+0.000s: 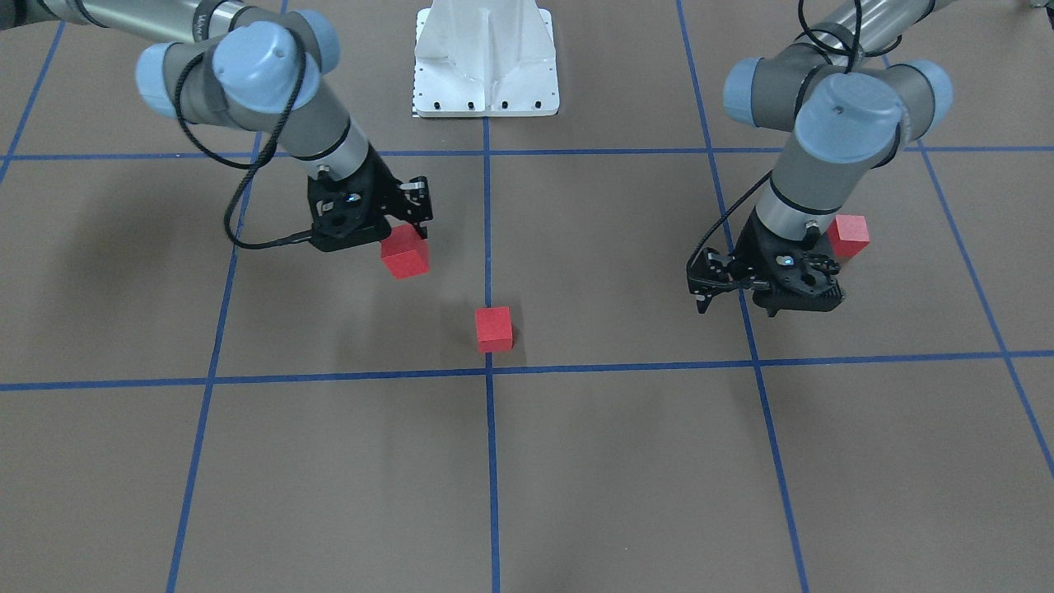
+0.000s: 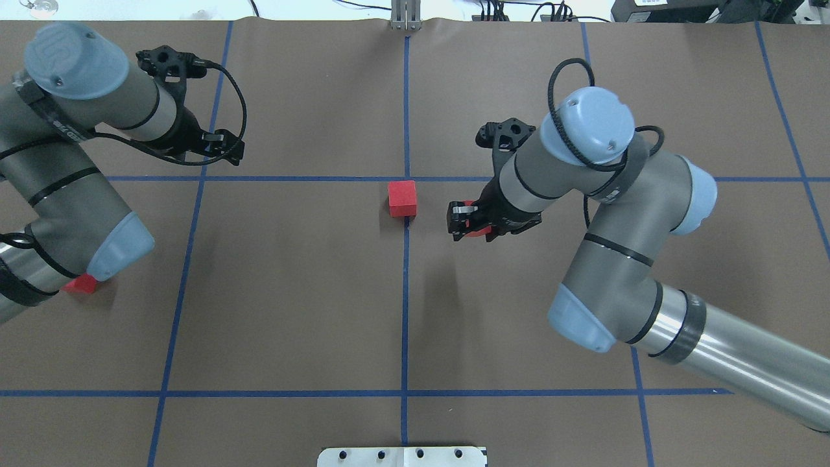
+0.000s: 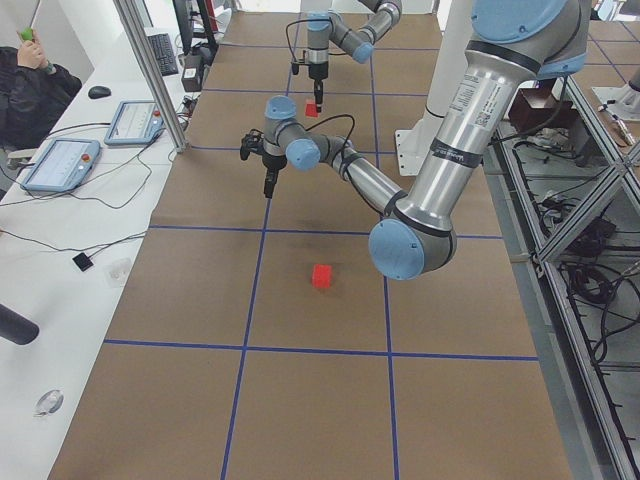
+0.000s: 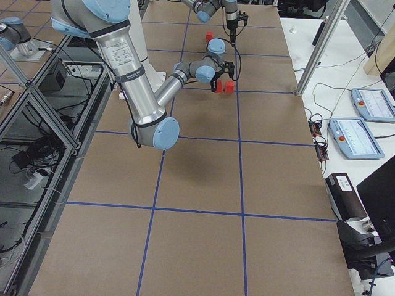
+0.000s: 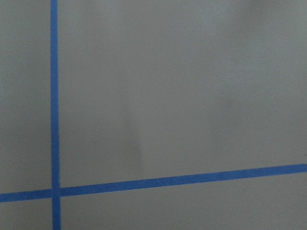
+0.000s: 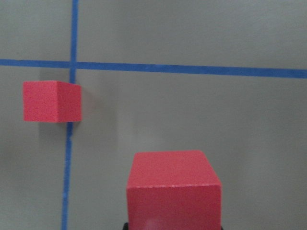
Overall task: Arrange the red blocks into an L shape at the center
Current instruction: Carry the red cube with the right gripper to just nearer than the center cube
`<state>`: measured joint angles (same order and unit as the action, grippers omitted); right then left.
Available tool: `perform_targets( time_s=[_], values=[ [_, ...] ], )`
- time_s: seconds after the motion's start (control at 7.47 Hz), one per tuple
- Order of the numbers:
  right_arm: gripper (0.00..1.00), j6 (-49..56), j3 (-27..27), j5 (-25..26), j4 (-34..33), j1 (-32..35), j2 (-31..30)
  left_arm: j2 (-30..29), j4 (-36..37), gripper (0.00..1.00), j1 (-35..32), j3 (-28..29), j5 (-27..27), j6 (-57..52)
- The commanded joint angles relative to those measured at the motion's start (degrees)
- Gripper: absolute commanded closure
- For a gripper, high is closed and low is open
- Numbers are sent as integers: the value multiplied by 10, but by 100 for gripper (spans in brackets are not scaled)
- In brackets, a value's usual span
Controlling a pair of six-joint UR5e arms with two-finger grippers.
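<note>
The right gripper [image 2: 468,224] pinches a small matte red cube, the held cube [image 1: 405,251], raised above the brown gridded table surface [image 1: 329,478], a little right of the centre blue-tape crossing [image 2: 406,178]. A second identical red cube, the resting cube [image 2: 402,198], sits on the surface just on the near, robot side of that crossing, overlapping the tape line that runs toward the white pedestal base [image 1: 486,66]. The third red cube, the stray cube [image 3: 321,276], lies well apart on the left, partly hidden under the left arm's elbow in the overhead view. The left gripper [image 1: 706,298] hangs over bare surface farther out; its fingers are spread
</note>
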<state>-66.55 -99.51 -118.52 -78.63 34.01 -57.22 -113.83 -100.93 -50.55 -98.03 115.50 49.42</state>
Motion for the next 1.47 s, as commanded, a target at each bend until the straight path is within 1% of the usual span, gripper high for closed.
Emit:
perform_targets(
  time_s=[0.0, 0.13, 0.27, 0.4, 0.94, 1.21, 1.34],
  values=[
    [100, -10, 72, 16, -40, -44, 79, 24, -1, 1, -27, -1, 25, -39],
    [100, -7, 107, 16, -52, -46, 110, 24, -1, 1, -28, 0, 24, -39],
    [100, -6, 129, 19, -52, -46, 122, 23, -1, 1, -28, 2, 24, -39],
    [100, -4, 137, 27, -51, -46, 125, 23, -1, 1, -26, 5, 24, -38],
    [100, 12, 158, 86, -48, -45, 125, 23, -2, 1, -24, 13, 23, -37],
    [100, 20, 168, 88, -49, -45, 134, 24, -7, 1, -24, 18, 24, -38],
    [100, 20, 189, 88, -48, -46, 153, 24, -20, 1, -25, 25, 24, -38]
  ],
)
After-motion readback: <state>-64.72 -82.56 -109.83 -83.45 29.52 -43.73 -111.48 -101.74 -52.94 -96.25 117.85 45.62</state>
